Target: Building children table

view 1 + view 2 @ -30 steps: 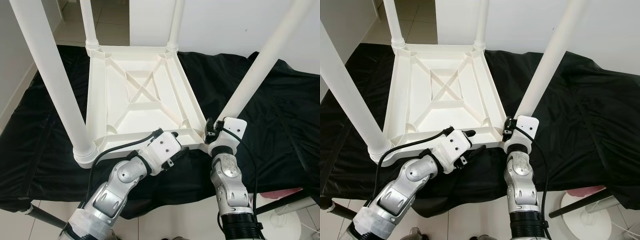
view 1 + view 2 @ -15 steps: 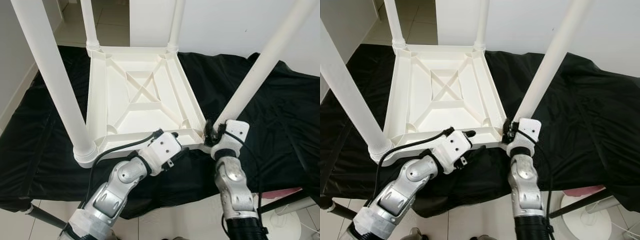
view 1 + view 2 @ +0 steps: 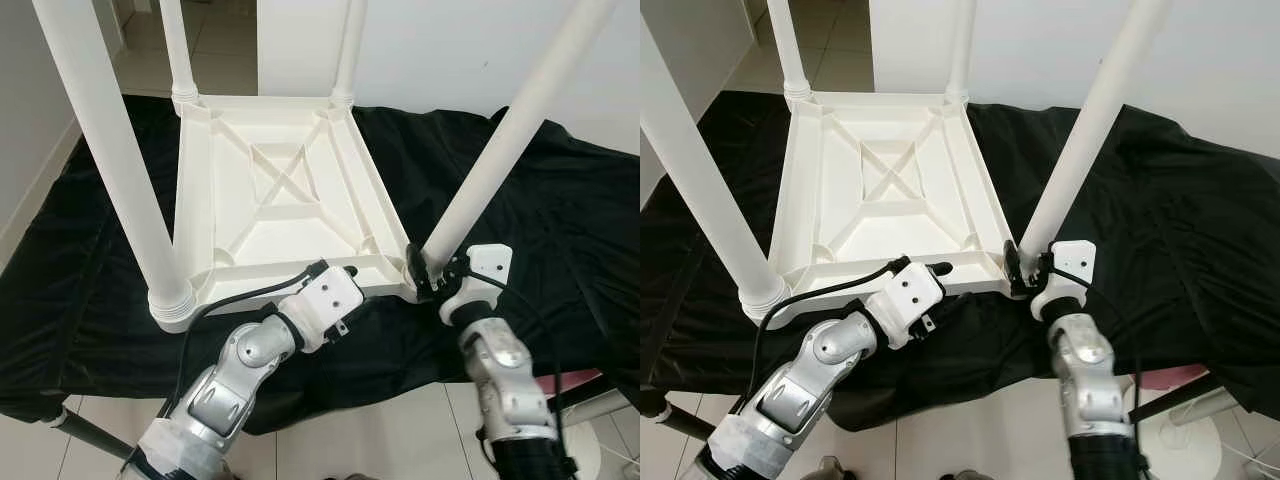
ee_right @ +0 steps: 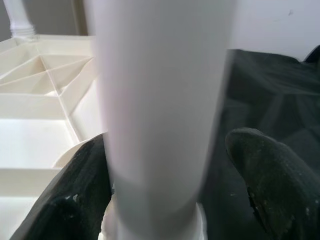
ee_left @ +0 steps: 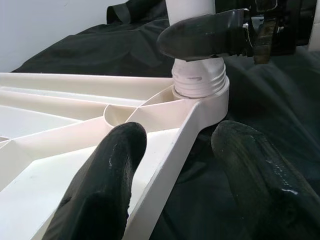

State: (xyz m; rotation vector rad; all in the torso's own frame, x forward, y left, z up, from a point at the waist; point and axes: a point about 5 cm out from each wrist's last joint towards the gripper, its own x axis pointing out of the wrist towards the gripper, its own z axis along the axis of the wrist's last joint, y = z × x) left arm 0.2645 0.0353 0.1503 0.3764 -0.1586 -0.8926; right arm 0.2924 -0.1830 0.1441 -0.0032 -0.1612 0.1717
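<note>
the white plastic children's table [image 3: 275, 195] lay upside down on a crumpled black cloth [image 3: 560, 210] that covered the work surface, ribbed underside up with an x-shaped brace in the middle. all four white round plastic legs stuck upward: two far ones at about 11 and 12 o'clock, one thick near-left leg [image 3: 120, 160] at about 9 o'clock, and the near-right leg [image 3: 500, 150] leaning off toward 1 o'clock from its corner socket.

the right gripper [image 4: 170, 192] was at the base of that near-right leg, around 4 o'clock of the tabletop. in the right wrist view one black finger [image 4: 75, 200] sat on each side of the leg just above the threaded collar, spread about as wide as the leg. whether the pads were actually pressing on it, couldn't tell, the leg was blurry and hid the contact.

the left gripper [image 5: 175, 165] was at the near edge of the table, roughly 6 o'clock. its fingers [image 5: 107, 175] were apart and straddled the edge rib of the frame, one inside the tray, one outside over the cloth, not clamped on it. from that wrist view the right gripper's fingertip was at the leg just above the collar [image 5: 200, 82].

pale tiled floor [image 3: 220, 55] beyond the cloth at 12 o'clock, white wall [image 3: 450, 50] behind.
</note>
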